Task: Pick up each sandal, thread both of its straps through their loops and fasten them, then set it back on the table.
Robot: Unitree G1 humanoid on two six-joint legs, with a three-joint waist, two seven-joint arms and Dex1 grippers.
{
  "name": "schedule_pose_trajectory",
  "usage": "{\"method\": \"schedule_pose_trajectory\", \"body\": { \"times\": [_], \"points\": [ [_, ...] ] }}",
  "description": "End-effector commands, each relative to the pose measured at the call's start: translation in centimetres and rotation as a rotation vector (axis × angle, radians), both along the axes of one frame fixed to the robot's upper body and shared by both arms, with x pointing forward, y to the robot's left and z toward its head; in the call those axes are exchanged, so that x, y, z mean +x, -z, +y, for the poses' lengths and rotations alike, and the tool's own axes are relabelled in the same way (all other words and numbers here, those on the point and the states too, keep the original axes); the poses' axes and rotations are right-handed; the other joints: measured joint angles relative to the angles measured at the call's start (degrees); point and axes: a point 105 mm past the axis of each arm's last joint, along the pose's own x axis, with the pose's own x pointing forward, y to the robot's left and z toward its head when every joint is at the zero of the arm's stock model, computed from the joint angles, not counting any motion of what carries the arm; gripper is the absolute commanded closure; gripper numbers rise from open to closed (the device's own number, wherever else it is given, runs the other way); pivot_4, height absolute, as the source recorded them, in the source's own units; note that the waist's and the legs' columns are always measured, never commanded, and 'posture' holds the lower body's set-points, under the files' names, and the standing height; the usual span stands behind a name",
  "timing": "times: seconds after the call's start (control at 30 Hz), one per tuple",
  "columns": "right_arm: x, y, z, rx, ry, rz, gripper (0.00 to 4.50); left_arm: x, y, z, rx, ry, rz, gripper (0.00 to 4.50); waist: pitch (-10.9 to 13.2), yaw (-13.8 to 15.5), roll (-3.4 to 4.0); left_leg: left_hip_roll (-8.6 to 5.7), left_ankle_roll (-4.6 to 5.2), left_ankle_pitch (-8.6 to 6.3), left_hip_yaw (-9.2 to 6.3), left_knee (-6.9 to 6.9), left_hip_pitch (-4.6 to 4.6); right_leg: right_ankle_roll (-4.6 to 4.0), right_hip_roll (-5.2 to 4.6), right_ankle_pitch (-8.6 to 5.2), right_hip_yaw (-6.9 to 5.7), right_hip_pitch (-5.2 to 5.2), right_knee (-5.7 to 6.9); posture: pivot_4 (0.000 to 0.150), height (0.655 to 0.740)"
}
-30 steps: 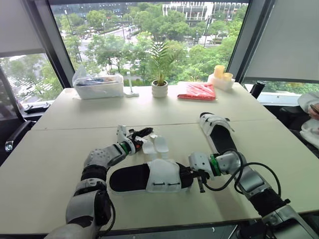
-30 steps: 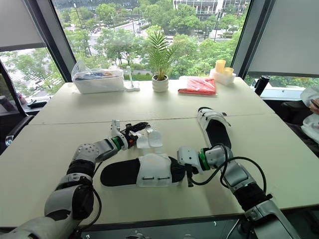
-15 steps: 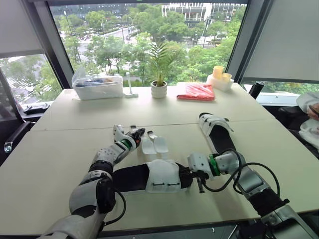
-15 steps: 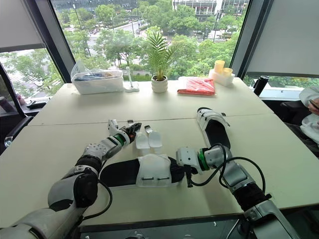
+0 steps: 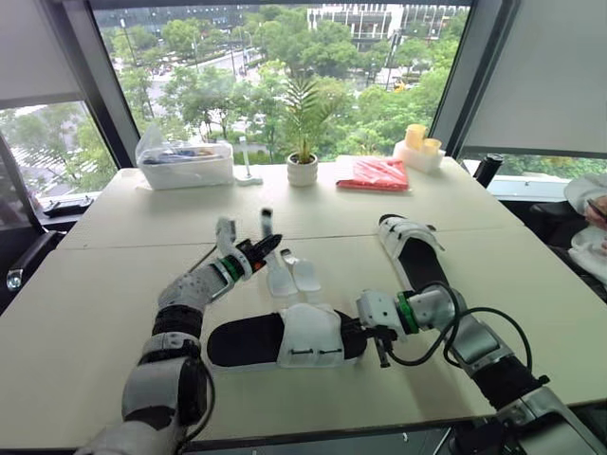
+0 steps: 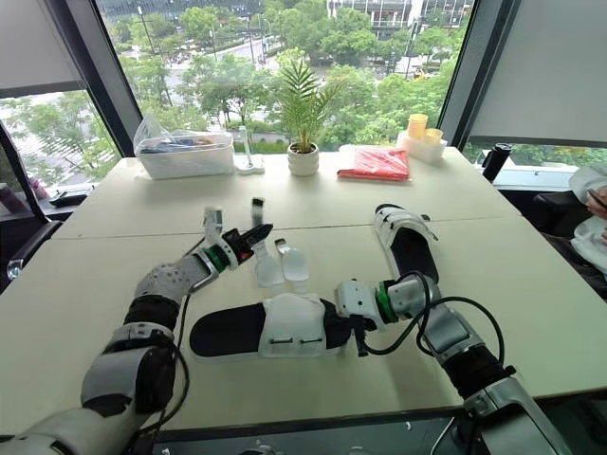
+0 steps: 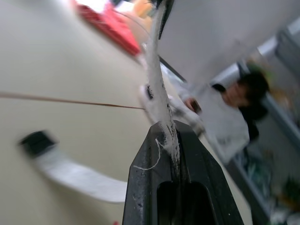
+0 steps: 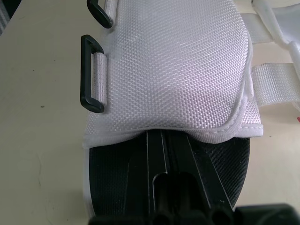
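Both grippers are closed as you view them: left gripper (image 5: 256,248) pinches a raised white strap (image 7: 155,79) left of centre; right gripper (image 5: 368,329) sits tucked inside the sandal (image 5: 305,334) at lower centre.

R gripper (image 8: 163,140) tips hidden under sandal (image 8: 173,70) upper; bkgd person (image 7: 228,115) blurred, prob. seated.

Left of the near sandal (image 5: 285,339) the surface (image 5: 85,313) lies bare, easy passage. Behind it the left pincer (image 5: 266,246) with its lifted strap (image 5: 266,226) stands in the way; the right pincer (image 5: 360,332) blocks the sandal's right end, the second sandal (image 5: 413,256) beyond.
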Motion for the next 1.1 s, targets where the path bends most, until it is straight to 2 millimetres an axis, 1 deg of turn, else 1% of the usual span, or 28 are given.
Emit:
{"method": "schedule_pose_trajectory", "body": {
  "times": [0.03, 0.1, 0.17, 0.2, 0.27, 0.3, 0.33, 0.47, 0.53, 0.6, 0.67, 0.77, 0.9, 1.0, 1.1],
  "points": [
    [-0.3, 2.5, -1.2, -0.102, 0.018, 0.056, 4.5, -5.4, -3.3, -3.7, 0.165, 0.267, -0.345, 4.48, 0.0, 0.1, 0.04, 0.0, -0.01, -0.01, 0.0, 0.0, 0.02, 0.0, 0.0, 0.0, 0.01, 0.02, -0.02, 0.15, 0.74],
    [-0.2, 2.6, -1.5, -0.113, 0.017, 0.056, 4.5, -7.6, -3.7, -4.6, 0.268, 0.349, -0.526, 4.48, 0.0, 0.1, 0.06, 0.02, -0.03, -0.02, 0.0, -0.03, 0.07, -0.02, 0.0, 0.01, 0.01, 0.09, -0.09, 0.15, 0.74],
    [-0.2, 2.7, -1.7, -0.121, 0.016, 0.057, 4.5, -9.8, -3.5, -5.3, 0.366, 0.443, -0.702, 4.48, 0.0, 0.1, 0.07, 0.02, -0.03, -0.02, 0.0, -0.09, 0.09, -0.04, 0.0, 0.01, 0.0, 0.1, -0.15, 0.15, 0.74],
    [-0.1, 2.8, -1.8, -0.122, 0.017, 0.057, 4.5, -10.9, -2.9, -5.4, 0.436, 0.501, -0.812, 4.48, 0.0, 0.2, 0.07, 0.02, -0.04, -0.02, 0.0, -0.13, 0.1, -0.05, -0.01, 0.01, 0.01, 0.1, -0.18, 0.15, 0.74],
    [-0.1, 2.9, -1.9, -0.129, 0.014, 0.059, 4.5, -12.6, 0.3, -4.9, 0.669, 0.645, -1.083, 4.48, -0.1, 0.2, 0.11, 0.03, -0.04, -0.02, 0.01, -0.19, 0.11, -0.08, -0.01, 0.01, 0.01, 0.11, -0.27, 0.15, 0.74],
    [-0.1, 2.9, -1.9, -0.132, 0.012, 0.059, 4.5, -13.0, 1.6, -4.5, 0.739, 0.704, -1.178, 4.48, -0.1, 0.2, 0.18, 0.03, -0.04, -0.02, 0.02, -0.23, 0.13, -0.11, -0.03, 0.01, 0.01, 0.12, -0.32, 0.15, 0.74],
    [-0.1, 2.9, -1.9, -0.135, 0.011, 0.058, 4.5, -13.2, 2.4, -4.1, 0.76, 0.741, -1.227, 4.48, -0.1, 0.3, 0.24, 0.03, -0.04, -0.01, 0.04, -0.28, 0.16, -0.26, -0.04, -0.07, 0.01, 0.12, -0.36, 0.15, 0.74],
    [0.0, 3.0, -1.9, -0.138, 0.006, 0.057, 4.5, -14.2, 4.2, -3.4, 0.808, 0.84, -1.522, 4.48, -0.1, 0.6, 0.24, 0.03, -0.03, -0.01, 0.01, -0.31, 0.19, -0.35, -0.08, -0.09, 0.0, 0.05, -0.51, 0.15, 0.74],
    [-0.1, 3.0, -1.9, -0.136, 0.006, 0.059, 4.5, -14.4, 5.1, -3.2, 0.823, 0.882, -1.636, 4.48, -0.1, 0.5, 0.25, 0.04, -0.02, -0.01, 0.01, -0.31, 0.2, -0.37, -0.08, -0.1, 0.01, 0.06, -0.58, 0.15, 0.74],
    [-0.1, 3.0, -1.9, -0.136, 0.006, 0.062, 4.5, -14.7, 5.4, -3.4, 0.809, 0.896, -1.712, 4.48, -0.1, 0.5, 0.25, 0.04, -0.01, -0.01, 0.01, -0.32, 0.19, -0.38, -0.09, -0.1, 0.01, 0.05, -0.57, 0.15, 0.74],
    [-0.2, 3.1, -1.9, -0.139, 0.004, 0.062, 4.5, -15.2, 5.7, -3.5, 0.785, 0.912, -1.73, 4.48, -0.1, 0.4, 0.25, 0.04, 0.01, 0.0, 0.01, -0.32, 0.19, -0.38, -0.09, -0.1, 0.0, 0.04, -0.57, 0.15, 0.74],
    [-0.2, 3.2, -1.9, -0.143, 0.002, 0.06, 4.5, -15.7, 6.6, -3.1, 0.783, 0.943, -1.712, 3.6, -0.1, 0.4, 0.25, 0.04, 0.09, 0.05, 0.01, -0.32, 0.19, -0.37, -0.08, -0.1, 0.0, 0.04, -0.55, 0.15, 0.74],
    [0.0, 3.1, -1.8, -0.143, 0.0, 0.054, 4.5, -16.2, 7.3, -1.9, 0.815, 0.972, -1.699, 1.58, -0.1, 0.3, 0.25, 0.04, 0.15, 0.07, 0.0, -0.32, 0.19, -0.34, -0.07, -0.09, -0.01, 0.01, -0.5, 0.15, 0.74],
    [0.2, 3.1, -1.6, -0.137, 0.002, 0.043, 4.5, -17.0, 7.7, -0.5, 0.824, 0.99, -1.712, 0.09, -0.1, 0.3, 0.25, 0.04, 0.16, 0.07, 0.0, -0.32, 0.19, -0.34, -0.07, -0.09, 0.0, -0.01, -0.48, 0.15, 0.74],
    [0.3, 3.2, -1.5, -0.131, 0.003, 0.038, 4.5, -17.9, 8.1, 0.9, 0.812, 1.002, -1.705, 0.09, -0.1, 0.2, 0.26, 0.05, 0.16, 0.07, 0.0, -0.33, 0.2, -0.35, -0.06, -0.1, 0.0, -0.01, -0.47, 0.15, 0.74]
  ]
}}
